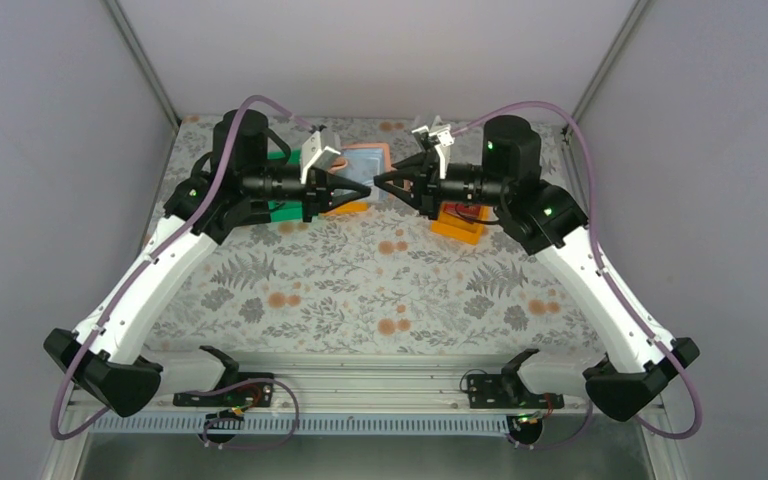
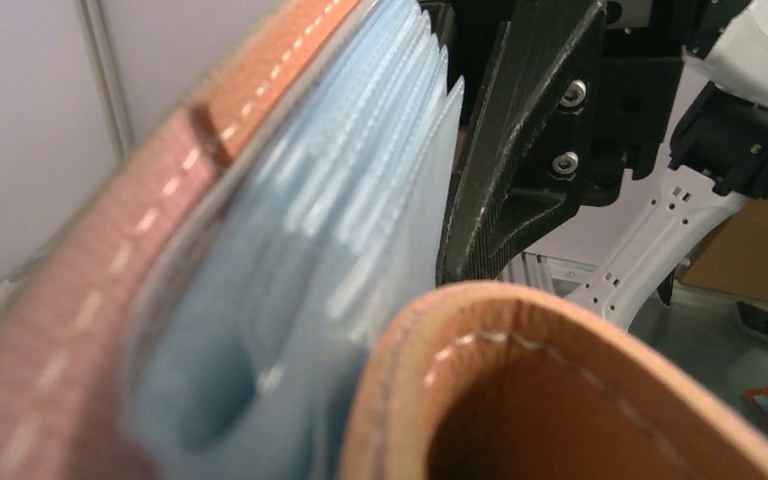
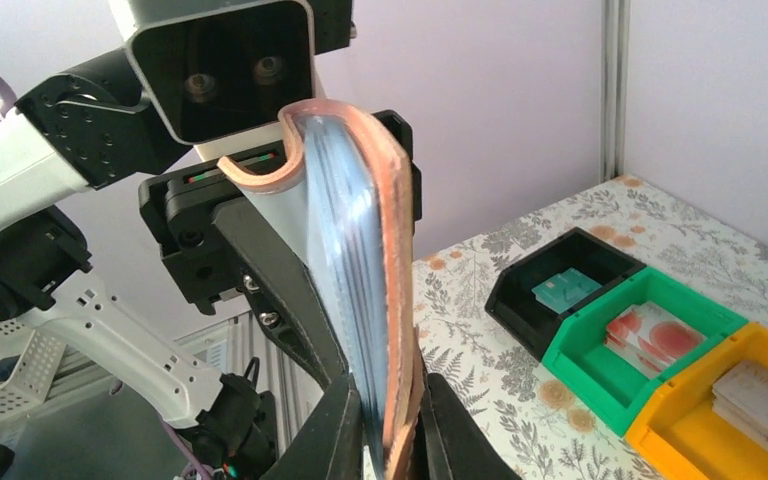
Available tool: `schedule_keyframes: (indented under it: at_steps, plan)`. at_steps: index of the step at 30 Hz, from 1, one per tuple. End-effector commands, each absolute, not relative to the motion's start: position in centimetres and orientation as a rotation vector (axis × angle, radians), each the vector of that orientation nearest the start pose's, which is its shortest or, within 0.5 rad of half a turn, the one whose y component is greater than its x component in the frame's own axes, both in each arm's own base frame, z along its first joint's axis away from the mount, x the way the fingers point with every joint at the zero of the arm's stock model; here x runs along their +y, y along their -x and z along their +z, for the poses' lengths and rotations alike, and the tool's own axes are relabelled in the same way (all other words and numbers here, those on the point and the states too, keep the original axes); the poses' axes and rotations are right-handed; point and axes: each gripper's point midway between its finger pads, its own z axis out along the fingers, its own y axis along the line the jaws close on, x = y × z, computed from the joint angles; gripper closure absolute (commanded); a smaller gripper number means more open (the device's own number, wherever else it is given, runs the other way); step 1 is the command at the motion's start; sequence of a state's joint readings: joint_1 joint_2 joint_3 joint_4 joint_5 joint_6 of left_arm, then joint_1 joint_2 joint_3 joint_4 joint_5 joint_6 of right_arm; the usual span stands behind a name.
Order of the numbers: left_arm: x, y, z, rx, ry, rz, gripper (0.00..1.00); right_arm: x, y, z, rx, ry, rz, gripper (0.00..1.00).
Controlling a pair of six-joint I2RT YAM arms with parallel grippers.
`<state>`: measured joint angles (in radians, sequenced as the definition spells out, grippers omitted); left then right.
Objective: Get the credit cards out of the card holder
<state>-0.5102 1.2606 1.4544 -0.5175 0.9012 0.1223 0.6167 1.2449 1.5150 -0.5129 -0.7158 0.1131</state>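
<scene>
Card holder upright, pinched by the right gripper; black bin, green bin and orange bin to its right.

Plain grey walls, floral-patterned tabletop, perhaps a cloth.

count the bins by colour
black bin: 1
green bin: 1
orange bins: 2
total: 4
</scene>
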Motion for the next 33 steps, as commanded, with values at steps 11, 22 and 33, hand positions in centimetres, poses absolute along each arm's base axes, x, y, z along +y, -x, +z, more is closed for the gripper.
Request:
schedule_keyframes:
  at_steps: [11,22,33]
  plan:
    - [-27.6,-22.6,42.8,1.464,-1.159,-1.154,0.98,29.0,-21.5,42.4,1.689,0.974,1.174,0.55]
    - [-27.8,-21.3,42.9,1.423,-1.21,-1.231,0.98,30.1,-22.1,42.1,1.66,1.013,1.205,0.44]
    - [-27.9,-20.8,42.8,1.414,-1.224,-1.269,0.98,30.9,-21.8,42.7,1.611,1.065,1.257,0.96]
